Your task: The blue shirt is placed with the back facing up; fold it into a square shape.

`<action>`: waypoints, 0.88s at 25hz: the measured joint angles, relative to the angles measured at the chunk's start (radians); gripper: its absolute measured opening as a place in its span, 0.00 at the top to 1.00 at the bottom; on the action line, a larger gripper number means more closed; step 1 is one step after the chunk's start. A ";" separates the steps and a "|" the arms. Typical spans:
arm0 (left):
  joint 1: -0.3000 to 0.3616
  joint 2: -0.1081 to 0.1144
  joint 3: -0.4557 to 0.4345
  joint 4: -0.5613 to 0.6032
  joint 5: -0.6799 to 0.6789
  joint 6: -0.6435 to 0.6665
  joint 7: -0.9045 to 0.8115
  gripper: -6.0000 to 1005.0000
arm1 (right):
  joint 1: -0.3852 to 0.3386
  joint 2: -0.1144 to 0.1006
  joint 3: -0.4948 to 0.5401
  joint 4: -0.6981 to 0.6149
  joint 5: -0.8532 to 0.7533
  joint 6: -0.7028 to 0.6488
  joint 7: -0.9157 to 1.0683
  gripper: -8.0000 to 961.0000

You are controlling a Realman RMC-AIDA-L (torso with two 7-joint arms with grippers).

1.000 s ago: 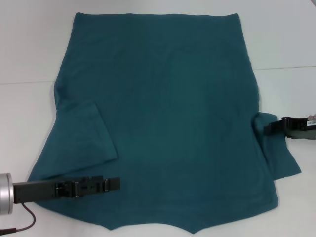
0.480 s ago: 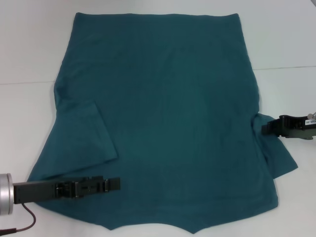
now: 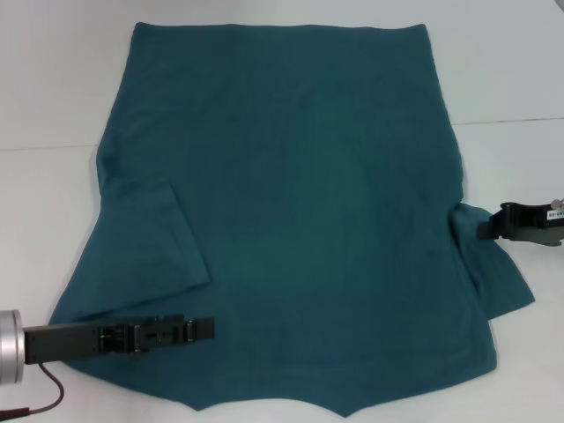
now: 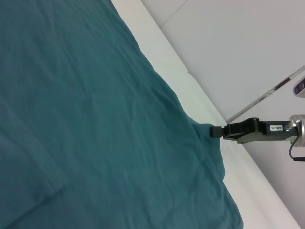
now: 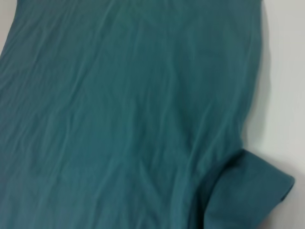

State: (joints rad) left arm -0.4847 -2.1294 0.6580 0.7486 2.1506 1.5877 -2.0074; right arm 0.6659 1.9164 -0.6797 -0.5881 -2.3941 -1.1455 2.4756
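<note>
Head view: large teal-blue knit T-shirt (image 3: 291,211) lies flat; right gripper (image 3: 486,230) touches its sleeve, left gripper (image 3: 204,329) rests on its near corner; the right is closing on the sleeve, the left is open and holds nothing.

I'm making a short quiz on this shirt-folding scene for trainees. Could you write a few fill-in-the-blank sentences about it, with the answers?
1. The blue shirt lies spread on a ____ table.
2. The shirt's ____ sleeve is already folded over the body.
3. The right gripper is at the shirt's ____ sleeve.
4. The left gripper lies over the shirt's near ____ corner.

Missing words: white; left; right; left
</note>
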 joint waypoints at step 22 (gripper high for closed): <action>0.000 0.002 0.000 0.000 0.008 0.004 -0.004 0.13 | -0.059 -0.088 0.007 -0.059 -0.096 -0.014 0.081 0.98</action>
State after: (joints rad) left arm -0.4847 -2.1276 0.6580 0.7486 2.1581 1.5921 -2.0111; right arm 0.6065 1.8285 -0.6725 -0.6467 -2.4896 -1.1594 2.5565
